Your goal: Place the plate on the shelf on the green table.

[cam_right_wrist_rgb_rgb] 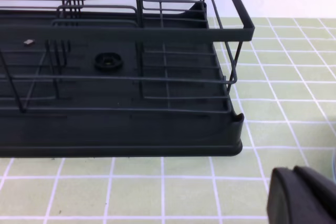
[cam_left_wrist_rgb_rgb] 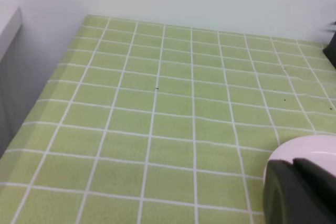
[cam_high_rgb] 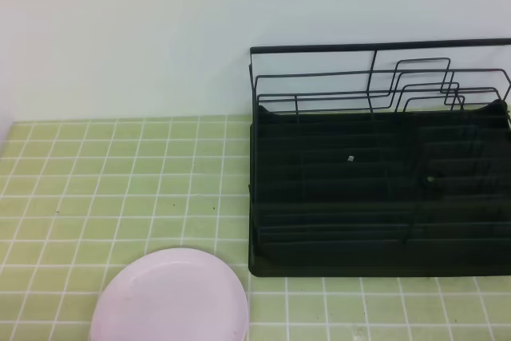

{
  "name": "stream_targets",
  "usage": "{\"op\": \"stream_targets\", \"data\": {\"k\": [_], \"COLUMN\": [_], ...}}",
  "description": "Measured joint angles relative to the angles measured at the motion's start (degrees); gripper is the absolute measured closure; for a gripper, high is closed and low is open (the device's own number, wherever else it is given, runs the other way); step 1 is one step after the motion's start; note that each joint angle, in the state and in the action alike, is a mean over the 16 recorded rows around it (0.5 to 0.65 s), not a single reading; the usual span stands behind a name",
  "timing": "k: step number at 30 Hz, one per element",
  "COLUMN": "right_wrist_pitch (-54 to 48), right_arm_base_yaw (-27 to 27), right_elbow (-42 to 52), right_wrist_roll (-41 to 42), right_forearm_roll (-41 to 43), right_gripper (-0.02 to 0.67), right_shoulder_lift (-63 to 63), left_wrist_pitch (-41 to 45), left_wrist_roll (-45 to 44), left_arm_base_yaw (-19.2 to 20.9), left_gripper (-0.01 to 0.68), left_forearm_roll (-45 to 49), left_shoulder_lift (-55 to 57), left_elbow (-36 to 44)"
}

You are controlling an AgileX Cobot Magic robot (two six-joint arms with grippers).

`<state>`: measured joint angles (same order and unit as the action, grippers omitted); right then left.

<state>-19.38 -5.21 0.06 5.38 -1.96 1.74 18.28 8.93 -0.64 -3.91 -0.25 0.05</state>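
Plate [cam_high_rgb: 169, 297] lies flat on the green table [cam_high_rgb: 96, 173], at seven o'clock off the shelf [cam_high_rgb: 375, 197], untouched; I read both grippers clenched on nothing, awaiting pickup.

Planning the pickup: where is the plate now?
In the exterior high view, the plate lies at bottom left on the green table, just left of the shelf.
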Motion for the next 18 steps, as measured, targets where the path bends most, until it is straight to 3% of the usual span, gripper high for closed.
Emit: {"op": "stream_targets", "data": {"k": [18], "right_wrist_pitch": [0.18], "right_arm_base_yaw": [0.00], "right_elbow": [0.24], "right_wrist_roll": [0.02], "right_forearm_roll": [0.04], "right_gripper": [0.652], "right_shoulder_lift": [-0.20], "left_wrist_pitch": [0.00], "left_wrist_roll": [0.00], "left_arm_base_yaw": [0.00], "left_gripper": [0.675], "left_forearm_roll": [0.00], "left_shoulder_lift": [0.07], "left_elbow": [0.00]}}
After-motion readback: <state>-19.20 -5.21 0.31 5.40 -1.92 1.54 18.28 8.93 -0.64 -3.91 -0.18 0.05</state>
